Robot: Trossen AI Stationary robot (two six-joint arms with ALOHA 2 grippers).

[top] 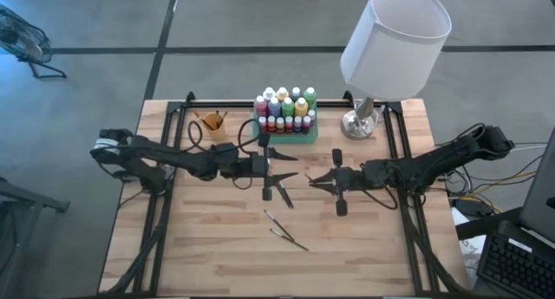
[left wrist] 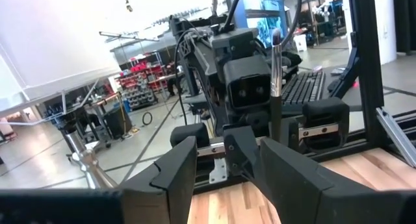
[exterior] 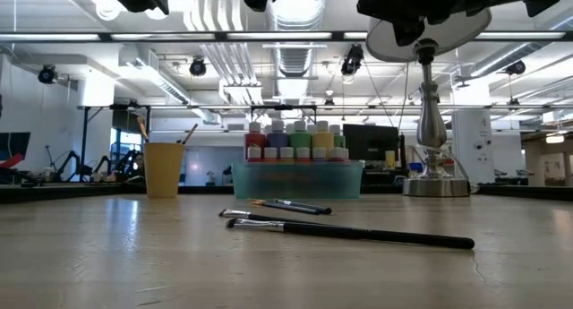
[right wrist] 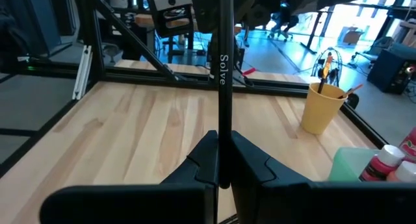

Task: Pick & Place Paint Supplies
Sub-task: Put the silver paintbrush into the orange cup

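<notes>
My right gripper (top: 314,179) hovers over the table's middle, shut on a thin dark-handled paintbrush (right wrist: 225,68) that stands upright. My left gripper (top: 293,175) faces it from the left at close range, open (left wrist: 227,146), touching nothing. In the left wrist view the brush (left wrist: 275,74) rises just beyond the left fingers. Two more paintbrushes (top: 271,217) (top: 290,238) lie flat on the table nearer the near edge. The paint bottles (top: 284,104) with pale caps stand in the green tray (top: 310,136) at the far side. My right gripper pinches the paintbrush's dark handle (right wrist: 225,120) between its two fingers (right wrist: 205,156), which come in level from the table's right and lie across it. The brush stands upright and rises above the fingers; they hide what lies below them.
A yellow cup (top: 212,126) with brushes in it stands left of the tray. A lamp with a white shade (top: 395,39) and metal base (top: 360,124) stands at the far right. Bare wood (top: 217,247) lies toward the near edge around the two loose brushes.
</notes>
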